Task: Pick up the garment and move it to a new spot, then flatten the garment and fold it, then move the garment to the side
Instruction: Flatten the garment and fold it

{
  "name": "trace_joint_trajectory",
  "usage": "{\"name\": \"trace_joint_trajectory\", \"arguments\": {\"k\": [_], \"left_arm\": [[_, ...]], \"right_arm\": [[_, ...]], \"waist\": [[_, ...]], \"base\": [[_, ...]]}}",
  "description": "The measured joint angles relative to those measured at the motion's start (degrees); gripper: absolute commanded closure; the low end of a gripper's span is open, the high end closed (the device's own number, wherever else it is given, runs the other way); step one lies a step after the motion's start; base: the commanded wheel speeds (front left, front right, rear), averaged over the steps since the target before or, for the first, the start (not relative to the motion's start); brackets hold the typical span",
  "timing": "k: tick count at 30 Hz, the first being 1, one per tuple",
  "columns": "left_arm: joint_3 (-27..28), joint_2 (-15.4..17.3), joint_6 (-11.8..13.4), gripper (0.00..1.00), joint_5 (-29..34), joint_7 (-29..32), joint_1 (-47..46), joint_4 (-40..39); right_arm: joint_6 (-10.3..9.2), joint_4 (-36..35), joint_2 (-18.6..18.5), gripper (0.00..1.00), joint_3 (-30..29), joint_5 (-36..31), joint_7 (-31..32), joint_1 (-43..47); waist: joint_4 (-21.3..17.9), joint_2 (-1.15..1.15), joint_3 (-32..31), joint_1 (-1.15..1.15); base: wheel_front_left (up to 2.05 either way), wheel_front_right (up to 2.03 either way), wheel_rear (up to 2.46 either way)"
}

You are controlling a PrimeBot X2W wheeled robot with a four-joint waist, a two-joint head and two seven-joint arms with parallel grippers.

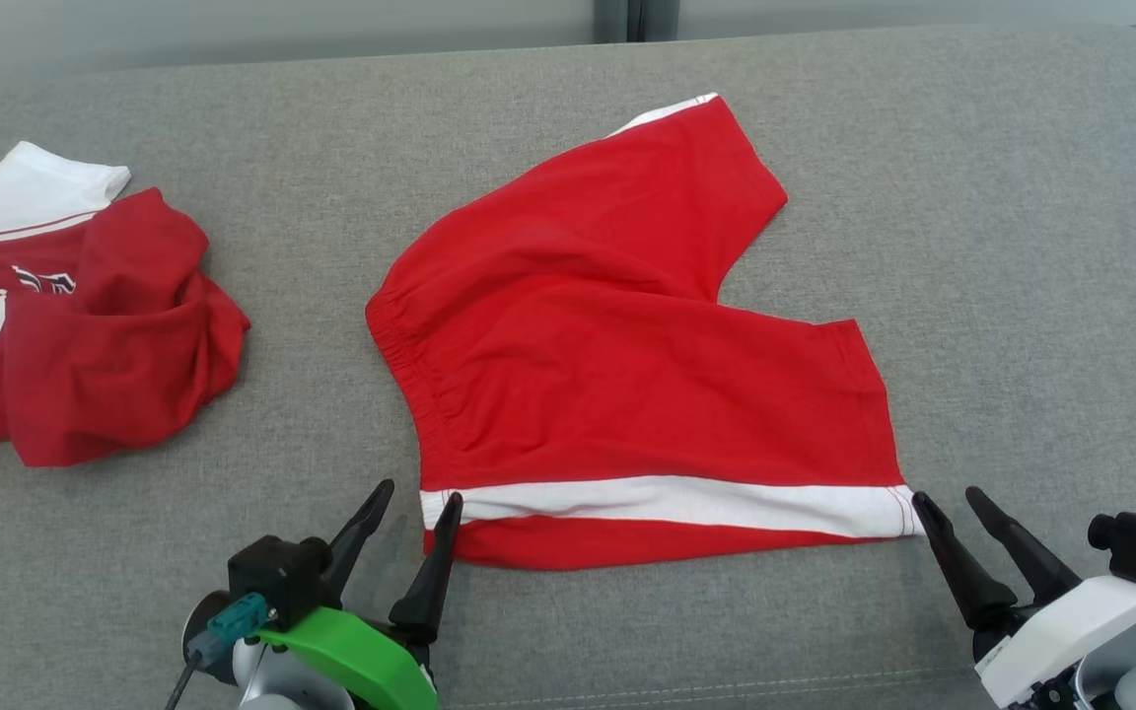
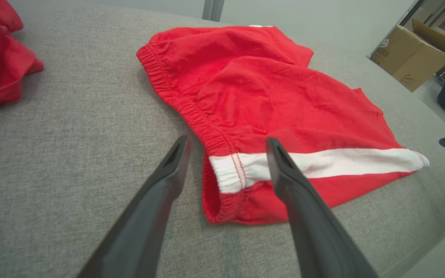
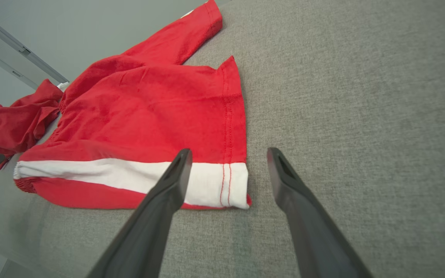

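While both pincers stand with their fingers apart and hold nothing, the red cotton shorts with a white side stripe and elastic waistband (image 1: pixel 627 345) lie spread near the middle of the grey woven fabric surface (image 1: pixel 1022 247). The left gripper (image 1: pixel 420 491) is at the waistband end of the stripe, that corner lying between its fingers in the left wrist view. The right gripper (image 1: pixel 946 493) is at the hem end, one finger over the stripe and the other over bare cloth. A crumpled red-and-white shirt (image 1: pixel 85 325) lies well apart on the left.

I see a crumpled red/white shirt (image 1: pixel 85 325) at left on grey fabric desk (image 1: pixel 1022 247); cardboard box (image 2: pixel 411 58) in bkgd.
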Motion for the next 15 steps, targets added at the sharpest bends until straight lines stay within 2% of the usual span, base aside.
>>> {"name": "trace_joint_trajectory", "arguments": {"k": [15], "left_arm": [[-3.2, -0.4, -0.6, 0.00, 0.4, 1.9, 0.4, 2.1]], "right_arm": [[1.05, 5.8, 2.1, 0.00, 2.8, 1.2, 0.0, -1.3]], "waist": [[0.3, 0.00, 1.4, 0.00]], "base": [[0.00, 0.00, 0.00]]}}
